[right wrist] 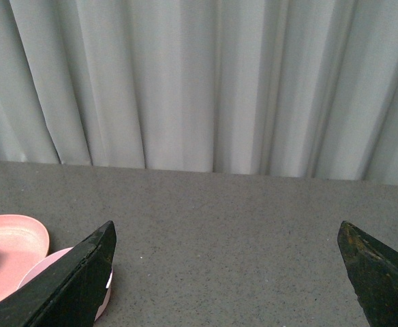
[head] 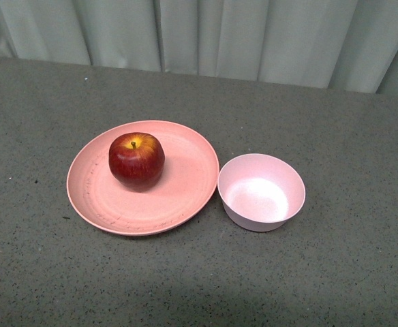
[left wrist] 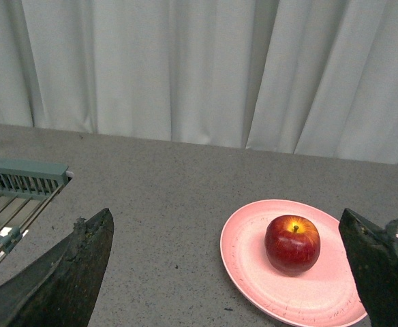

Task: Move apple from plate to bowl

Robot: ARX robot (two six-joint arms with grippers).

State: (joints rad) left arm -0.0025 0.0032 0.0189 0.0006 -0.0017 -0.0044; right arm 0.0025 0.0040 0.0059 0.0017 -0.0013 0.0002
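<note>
Light's soft and even, looks like it comes from overhead, nothing harsh. Front view: the apple [head: 136, 160] has one small glint by the stem and a faint shadow under it, and the inside of the bowl [head: 261, 193] is blown out to near white. The near edge of the desk [head: 335, 272] goes darker.

Wrist cams: on the left tool [left wrist: 225, 214] and right tool [right wrist: 226, 228] the fingers [left wrist: 63, 279] are almost black, with soft edges. The plate [left wrist: 308, 300] ahead of the left tool looks paler, a bit washed. The curtain [right wrist: 206, 82] beyond is bright and flat. Slight grain everywhere.
</note>
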